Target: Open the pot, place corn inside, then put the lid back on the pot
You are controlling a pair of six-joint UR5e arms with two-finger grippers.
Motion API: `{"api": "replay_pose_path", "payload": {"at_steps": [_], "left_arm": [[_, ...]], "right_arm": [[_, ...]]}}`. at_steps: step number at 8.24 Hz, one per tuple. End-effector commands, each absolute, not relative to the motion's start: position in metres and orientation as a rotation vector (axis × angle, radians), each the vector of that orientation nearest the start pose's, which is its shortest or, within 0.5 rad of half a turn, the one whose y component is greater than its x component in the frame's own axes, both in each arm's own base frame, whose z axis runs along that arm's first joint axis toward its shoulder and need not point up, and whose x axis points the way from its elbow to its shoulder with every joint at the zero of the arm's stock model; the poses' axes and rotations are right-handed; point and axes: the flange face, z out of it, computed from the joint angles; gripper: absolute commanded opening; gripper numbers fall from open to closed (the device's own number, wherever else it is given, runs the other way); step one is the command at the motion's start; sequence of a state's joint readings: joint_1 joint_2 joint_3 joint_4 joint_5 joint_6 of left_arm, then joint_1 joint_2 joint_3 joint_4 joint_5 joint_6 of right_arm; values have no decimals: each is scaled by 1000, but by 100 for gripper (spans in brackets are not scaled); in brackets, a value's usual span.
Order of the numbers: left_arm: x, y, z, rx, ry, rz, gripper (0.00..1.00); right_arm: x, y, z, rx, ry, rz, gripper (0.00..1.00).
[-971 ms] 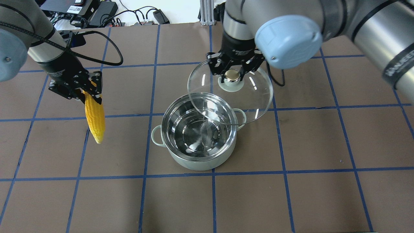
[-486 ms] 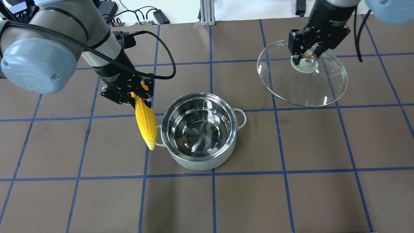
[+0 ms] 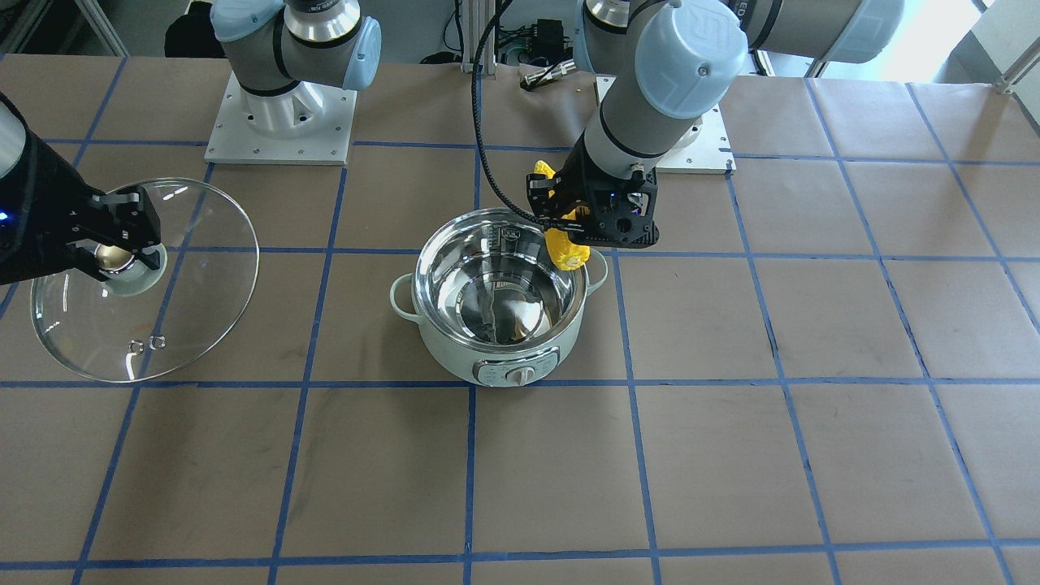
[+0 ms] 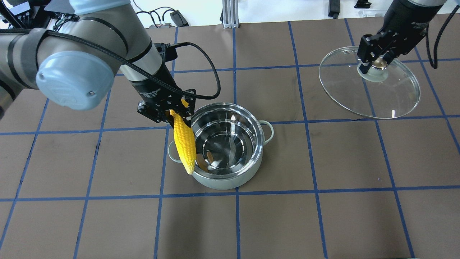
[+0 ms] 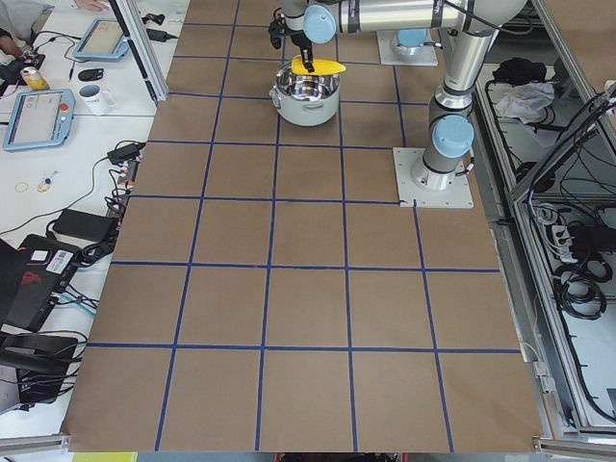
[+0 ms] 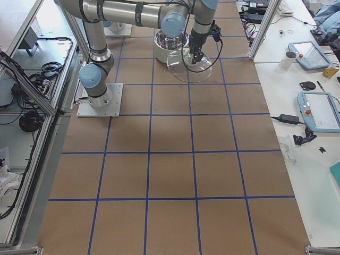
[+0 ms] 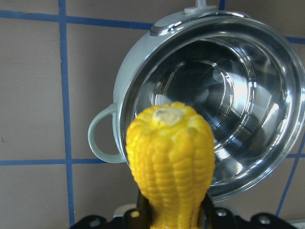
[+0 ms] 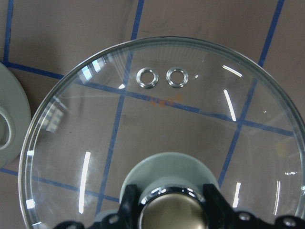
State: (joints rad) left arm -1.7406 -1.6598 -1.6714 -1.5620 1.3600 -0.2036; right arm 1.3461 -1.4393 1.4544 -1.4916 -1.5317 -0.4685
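The mint-green pot [image 4: 222, 184] stands open mid-table, its steel inside empty; it also shows in the front view [image 3: 455, 357] and the left wrist view [image 7: 138, 81]. My left gripper [image 4: 173, 114] is shut on the thick end of the yellow corn [image 4: 184, 145]. The corn is held about level over the pot's left rim, by a loop handle [image 7: 97, 138]. My right gripper [image 4: 375, 64] is shut on the knob of the glass lid [image 4: 359, 97]. It holds the lid tilted, far right of the pot, also seen in the front view [image 3: 187, 284].
Brown paper with a blue tape grid covers the table. Arm base plates [image 3: 280, 122] sit at the robot's side. Cables and electronics [image 4: 172, 16] and an aluminium post [image 4: 228, 14] lie beyond the far edge.
My left arm has carried the corn rightward, from left of the pot to over its left rim. My right arm has carried the lid further right, away from the pot.
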Motion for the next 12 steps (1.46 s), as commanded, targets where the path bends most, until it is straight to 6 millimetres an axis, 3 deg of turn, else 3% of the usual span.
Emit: {"api": "replay_pose_path", "payload": {"at_steps": [1,2,5,10,11,12], "left_arm": [[-281,-478,365,-64,3329,388,0],[-293,-484,353,-42,3343,360,0],[-297,-501,327,-31,3347,336,0],[-299,-508,298,-52,3325,414,0],[-299,-508,297,-52,3323,419,4],[-299,-508,297,-52,3322,418,27]], "right_arm": [[7,-556,466,-377,3043,122,0],[7,-557,466,-377,3044,119,0],[8,-557,465,-373,3038,120,0],[8,-557,465,-354,3037,122,0],[9,-556,466,-347,3036,118,0],[9,-556,466,-346,3034,119,0]]}}
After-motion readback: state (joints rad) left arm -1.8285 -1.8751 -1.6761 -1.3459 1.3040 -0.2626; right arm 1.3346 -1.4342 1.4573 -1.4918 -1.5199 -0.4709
